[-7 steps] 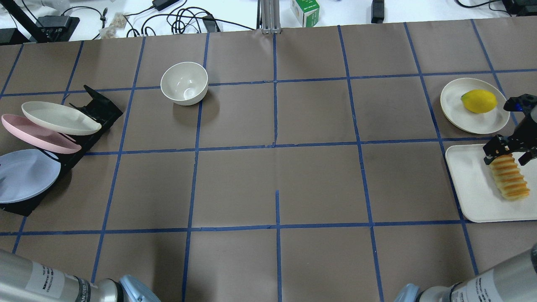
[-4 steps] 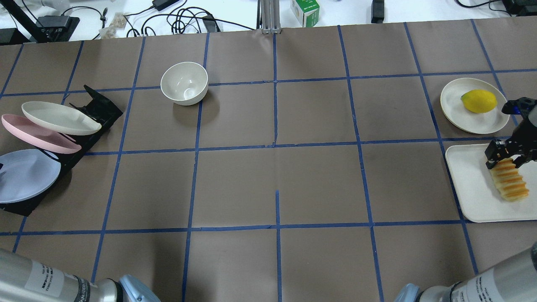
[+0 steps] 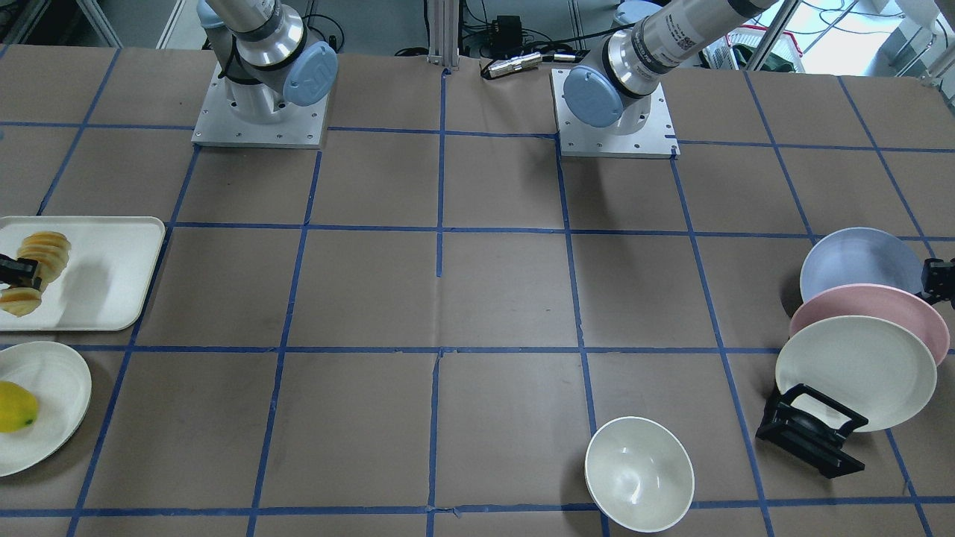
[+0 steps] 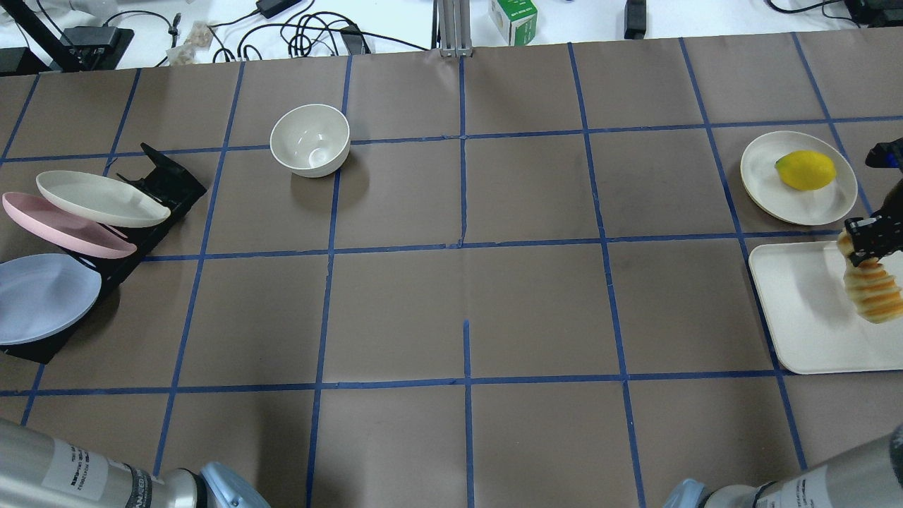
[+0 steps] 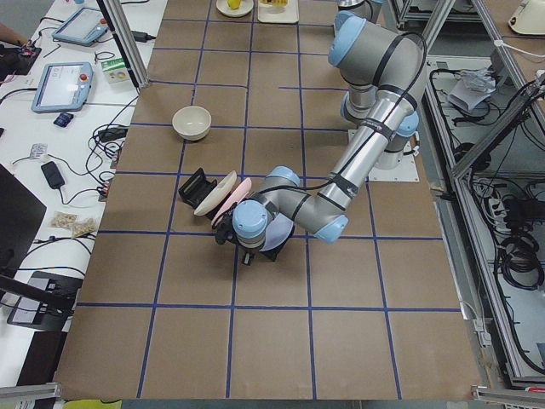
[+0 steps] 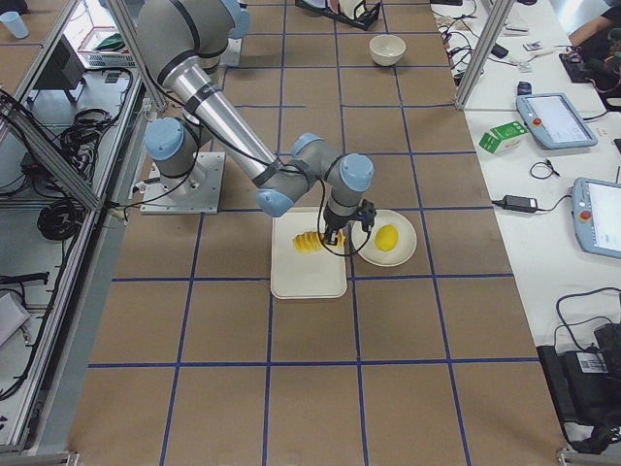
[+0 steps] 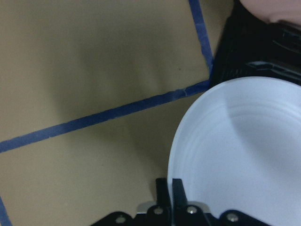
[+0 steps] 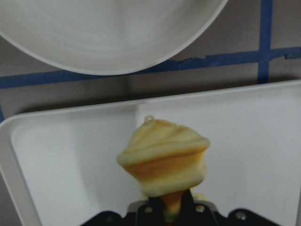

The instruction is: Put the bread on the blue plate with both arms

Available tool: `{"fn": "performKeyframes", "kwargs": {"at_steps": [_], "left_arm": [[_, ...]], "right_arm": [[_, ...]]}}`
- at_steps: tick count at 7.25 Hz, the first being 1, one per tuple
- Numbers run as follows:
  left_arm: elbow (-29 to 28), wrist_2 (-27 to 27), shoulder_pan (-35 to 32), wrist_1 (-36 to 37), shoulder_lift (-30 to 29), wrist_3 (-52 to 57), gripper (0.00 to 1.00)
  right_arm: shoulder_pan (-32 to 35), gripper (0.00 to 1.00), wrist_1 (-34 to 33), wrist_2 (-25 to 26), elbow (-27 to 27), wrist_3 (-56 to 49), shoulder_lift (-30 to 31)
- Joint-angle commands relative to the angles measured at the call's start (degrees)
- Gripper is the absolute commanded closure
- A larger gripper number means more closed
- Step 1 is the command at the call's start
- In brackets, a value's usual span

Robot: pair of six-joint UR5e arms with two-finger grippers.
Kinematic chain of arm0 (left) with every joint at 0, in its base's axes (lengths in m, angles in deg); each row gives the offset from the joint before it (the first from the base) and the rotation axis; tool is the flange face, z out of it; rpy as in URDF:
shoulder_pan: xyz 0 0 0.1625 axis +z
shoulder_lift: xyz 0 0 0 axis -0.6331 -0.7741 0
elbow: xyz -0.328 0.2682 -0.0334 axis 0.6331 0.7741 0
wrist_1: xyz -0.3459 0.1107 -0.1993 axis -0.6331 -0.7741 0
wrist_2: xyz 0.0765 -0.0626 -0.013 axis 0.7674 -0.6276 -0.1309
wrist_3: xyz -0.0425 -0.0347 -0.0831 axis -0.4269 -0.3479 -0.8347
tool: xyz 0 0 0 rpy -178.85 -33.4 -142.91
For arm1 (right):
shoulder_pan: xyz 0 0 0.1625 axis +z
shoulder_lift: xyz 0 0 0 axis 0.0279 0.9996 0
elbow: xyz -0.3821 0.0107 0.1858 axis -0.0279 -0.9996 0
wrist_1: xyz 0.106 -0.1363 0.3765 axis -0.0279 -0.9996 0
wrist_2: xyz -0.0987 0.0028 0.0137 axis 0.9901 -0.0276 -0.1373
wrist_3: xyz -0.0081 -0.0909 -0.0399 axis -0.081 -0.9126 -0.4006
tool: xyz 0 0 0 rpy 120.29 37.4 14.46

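Observation:
The bread [image 4: 873, 293] hangs from my right gripper [image 4: 868, 243], which is closing on its far end and holds it above the white tray [image 4: 797, 317]. The right wrist view shows the loaf [image 8: 164, 160] end-on, gripped between the jaws. It also shows in the front view [image 3: 41, 253]. The blue plate [image 4: 42, 296] leans in the black rack [image 4: 166, 187] at the far left. In the left wrist view my left gripper [image 7: 174, 193] is shut on the plate's [image 7: 244, 155] rim. The left gripper is out of the overhead view.
A pink plate [image 4: 67, 226] and a cream plate [image 4: 102, 200] lean in the same rack. A cream bowl [image 4: 310, 140] stands at the back left. A yellow lemon [image 4: 805, 170] lies on a cream plate [image 4: 765, 176] beyond the tray.
My right gripper is closing on the bread's far end and has lifted it off the tray, shifting right. The blue plate has shifted slightly in the rack.

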Motion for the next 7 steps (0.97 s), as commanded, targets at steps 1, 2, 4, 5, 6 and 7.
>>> {"fn": "performKeyframes", "kwargs": {"at_steps": [1, 2, 4, 5, 6, 7], "left_arm": [[-1.92, 0.52, -0.29, -5.61, 3.21, -0.30, 1.00], [-3.76, 0.70, -0.29, -11.83, 5.32, -0.22, 1.00], [-2.65, 0.61, -0.38, -22.22, 10.76, -1.18, 1.00], [-0.03, -0.17, -1.77, -26.44, 13.14, -3.62, 1.00], [4.09, -3.14, -3.96, -27.18, 16.81, -4.60, 1.00], [8.83, -4.56, -4.42, -27.71, 20.42, -5.92, 1.00]], "right_arm": [[3.99, 1.00, 10.58, -0.44, -7.81, 3.01, 2.60], [7.84, 1.00, 16.37, -0.36, -12.03, 7.20, 2.78], [13.04, 1.00, 24.50, -4.01, -17.07, 14.15, 2.69], [17.16, 1.00, 25.91, -5.18, -17.61, 19.58, 3.48], [20.33, 1.00, 27.49, -5.54, -17.79, 24.85, 5.14], [23.67, 1.00, 27.51, -5.63, -17.88, 29.87, 5.68]]}}
